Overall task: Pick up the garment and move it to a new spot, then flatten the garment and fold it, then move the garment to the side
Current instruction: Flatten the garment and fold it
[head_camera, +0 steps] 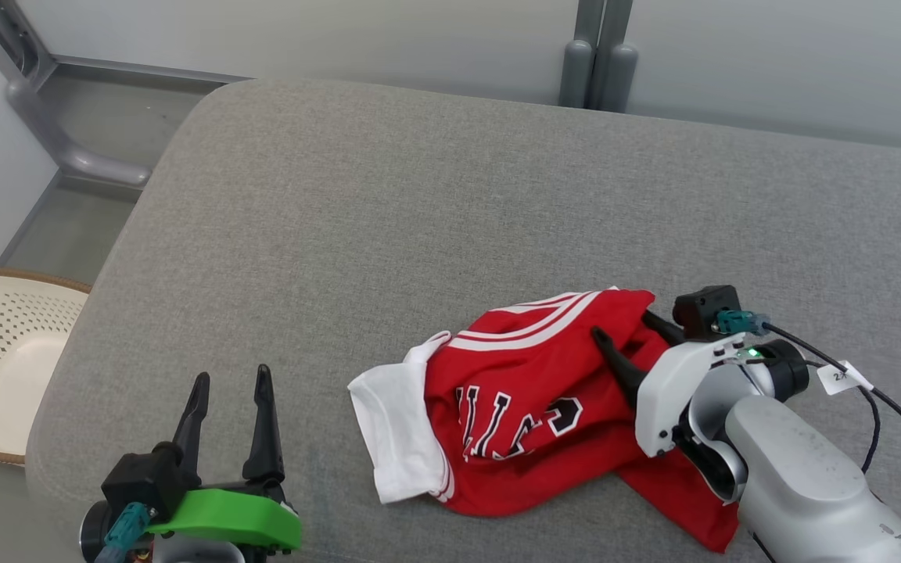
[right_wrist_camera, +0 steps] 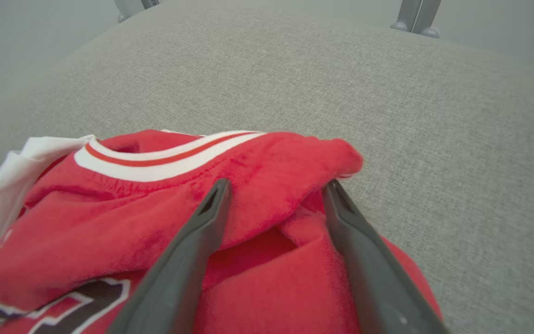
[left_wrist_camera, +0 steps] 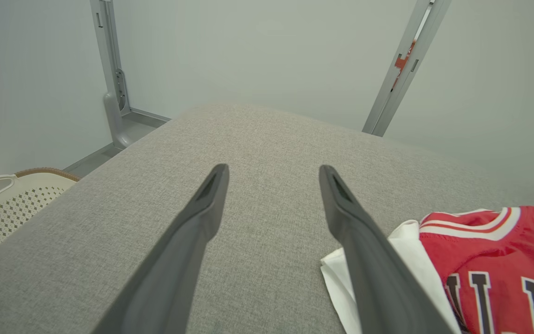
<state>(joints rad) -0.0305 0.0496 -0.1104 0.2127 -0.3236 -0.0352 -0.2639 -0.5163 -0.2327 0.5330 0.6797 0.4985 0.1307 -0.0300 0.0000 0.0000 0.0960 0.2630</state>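
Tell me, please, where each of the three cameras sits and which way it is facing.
Head view: on the robot's head, looking forward and down at the grey cushion and red garment; left gripper lower left, right gripper and pale forearm lower right.
Left wrist view: on the left wrist, looking along its open gripper across bare cushion.
Right wrist view: on the right wrist, looking along its open gripper, which straddles a fold of the garment.
Shared: all three show garment and cushion; head and left wrist views show the basket.
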